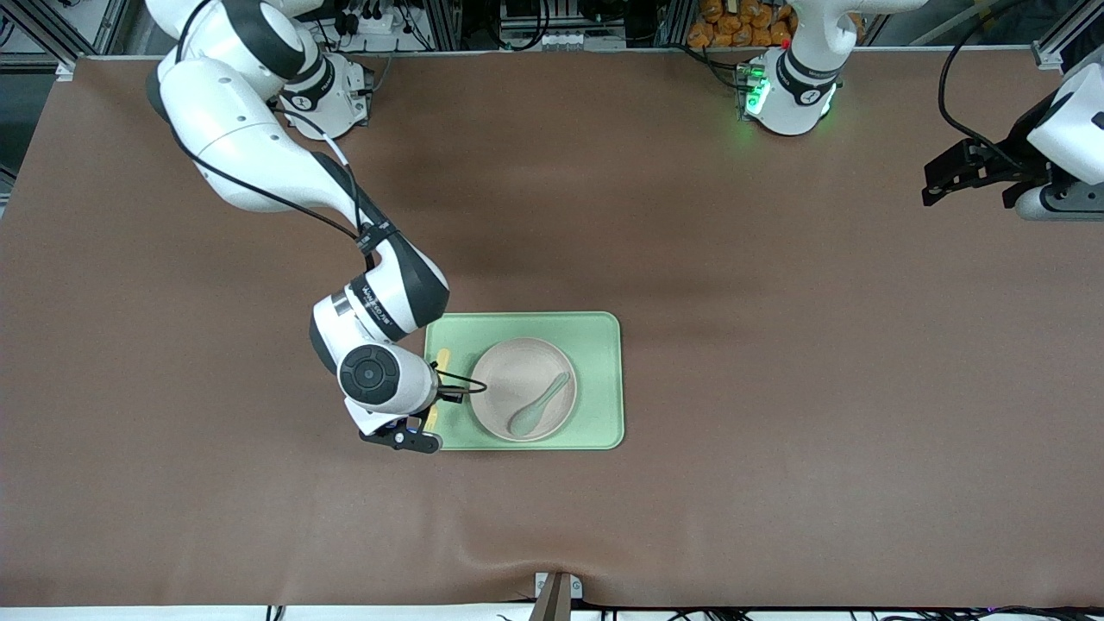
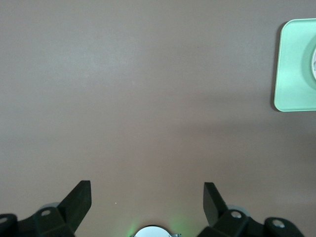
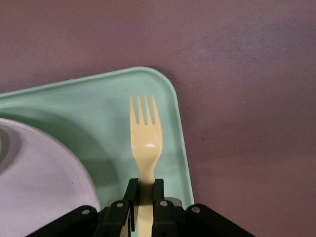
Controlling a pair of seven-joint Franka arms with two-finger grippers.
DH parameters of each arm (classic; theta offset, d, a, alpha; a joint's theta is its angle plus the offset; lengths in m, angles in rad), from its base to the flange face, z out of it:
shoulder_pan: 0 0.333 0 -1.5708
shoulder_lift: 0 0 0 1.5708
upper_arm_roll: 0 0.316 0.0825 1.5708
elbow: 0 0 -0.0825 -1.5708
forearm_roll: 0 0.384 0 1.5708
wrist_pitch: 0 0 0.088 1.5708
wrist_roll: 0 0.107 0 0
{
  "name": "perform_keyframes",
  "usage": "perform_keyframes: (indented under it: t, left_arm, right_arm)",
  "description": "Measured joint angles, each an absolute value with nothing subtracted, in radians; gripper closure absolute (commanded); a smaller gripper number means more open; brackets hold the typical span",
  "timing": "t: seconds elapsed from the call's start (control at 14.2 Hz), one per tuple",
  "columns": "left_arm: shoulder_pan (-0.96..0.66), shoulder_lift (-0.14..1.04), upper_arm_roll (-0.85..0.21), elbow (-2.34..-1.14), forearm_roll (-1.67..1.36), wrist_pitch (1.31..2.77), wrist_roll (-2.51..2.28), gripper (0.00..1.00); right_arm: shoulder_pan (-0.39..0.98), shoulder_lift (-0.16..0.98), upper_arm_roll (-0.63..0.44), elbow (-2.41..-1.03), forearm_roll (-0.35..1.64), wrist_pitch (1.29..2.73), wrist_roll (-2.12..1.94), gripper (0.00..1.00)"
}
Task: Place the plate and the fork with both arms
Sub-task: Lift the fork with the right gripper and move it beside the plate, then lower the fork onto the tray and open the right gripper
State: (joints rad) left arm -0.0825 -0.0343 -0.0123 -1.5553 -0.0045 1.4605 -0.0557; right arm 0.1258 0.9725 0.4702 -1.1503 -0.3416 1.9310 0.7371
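The off-white plate (image 1: 509, 366) sits on the pale green tray (image 1: 595, 345), with a green spoon (image 1: 539, 405) lying in it. My right gripper (image 3: 143, 186) is shut on the handle of the pale yellow fork (image 3: 144, 133). It holds the fork low over the tray's strip (image 3: 89, 108) beside the plate (image 3: 39, 182), toward the right arm's end. From the front the wrist hides most of the fork (image 1: 442, 356). My left gripper (image 1: 940, 185) waits open over bare table at the left arm's end, with nothing between its fingers (image 2: 79, 200).
The brown table mat (image 1: 776, 414) lies around the tray on all sides. From the left wrist, one end of the tray (image 2: 296, 69) shows at the frame's edge. A small bracket (image 1: 556, 595) sits at the table's edge nearest the front camera.
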Motion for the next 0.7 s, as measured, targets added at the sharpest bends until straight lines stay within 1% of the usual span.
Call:
perform_keyframes:
  t: [0.14,0.28,0.56,0.7]
  left_arm:
    - [-0.083,-0.034,-0.012,-1.555,-0.004,1.460,-0.056,0.00]
    - [-0.082,-0.034,-0.012,-1.555,-0.004,1.460,-0.056,0.00]
    - [-0.082,-0.034,-0.012,-1.555,-0.004,1.460,-0.056,0.00]
    - [-0.082,-0.034,-0.012,-1.555,-0.004,1.460,-0.056,0.00]
  right_arm:
    - [0.103,0.972,0.504,-1.192,-0.366,1.991,0.741,1.00]
    - [0.106,0.973,0.516,-1.216,-0.397,2.020,0.757,1.00]
    - [0.106,0.974,0.518,-1.271,-0.415,2.093,0.774,1.00]
    - [0.105,0.974,0.518,-1.281,-0.423,2.105,0.775,1.00]
